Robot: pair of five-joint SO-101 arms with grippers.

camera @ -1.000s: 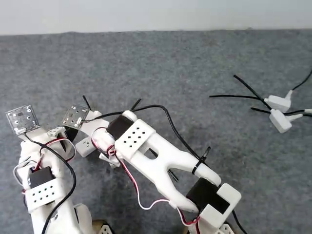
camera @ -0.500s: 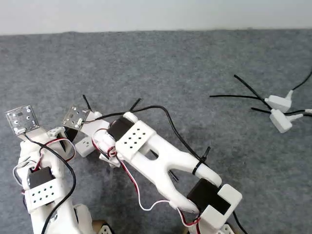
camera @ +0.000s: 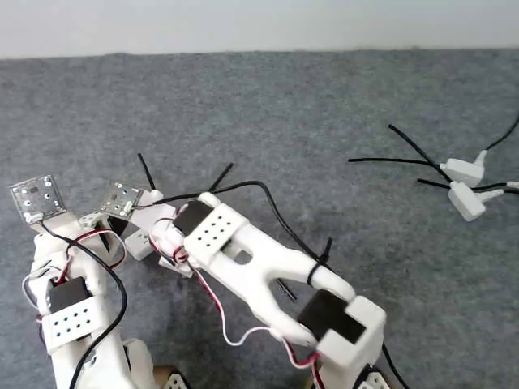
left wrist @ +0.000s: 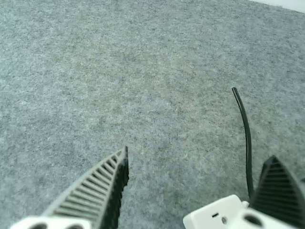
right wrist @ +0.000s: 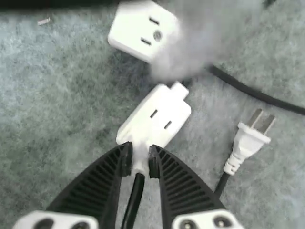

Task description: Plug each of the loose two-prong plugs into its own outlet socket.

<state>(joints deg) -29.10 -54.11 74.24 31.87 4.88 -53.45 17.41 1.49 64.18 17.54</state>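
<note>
Pinching a white plug at a white outlet socket, the right gripper is almost closed. Its jaws squeeze the plug near its black cord, and the socket's slots face up. Just beside that socket a loose two-prong plug lies flat on the grey carpet, apart from it. A second socket sits near, beyond the first one. The left gripper gapes wide with nothing in it. In the high view both arms crowd the lower left of the frame, and two more white cord ends lie at the right edge. My reading: the step in hand is bringing the held plug to the socket — it doesn't look seated yet. Next, the right gripper would need to push the plug into the socket and let go.
</note>
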